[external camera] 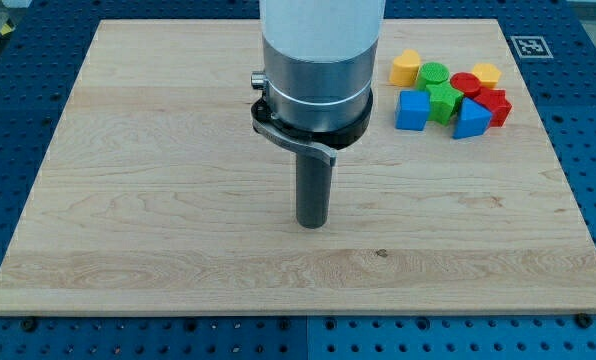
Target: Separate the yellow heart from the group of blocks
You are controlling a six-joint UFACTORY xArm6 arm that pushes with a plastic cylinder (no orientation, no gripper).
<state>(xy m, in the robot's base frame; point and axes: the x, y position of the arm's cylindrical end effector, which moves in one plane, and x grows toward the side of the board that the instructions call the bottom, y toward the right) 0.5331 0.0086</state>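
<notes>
Nothing pushed yet, our tip is parked mid-board

Our tip (pixel 312 224) is a bare rod holding nothing, well apart from the cluster at the view's top right. The yellow heart (pixel 486 73) sits on the cluster's top-left edge, beside the green circle, so we'd probably swing around to nudge it outward.

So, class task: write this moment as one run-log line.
tip: board centre, touching no block | cluster: view's top right, packed | yellow heart: at cluster's top-left edge, not separated
</notes>
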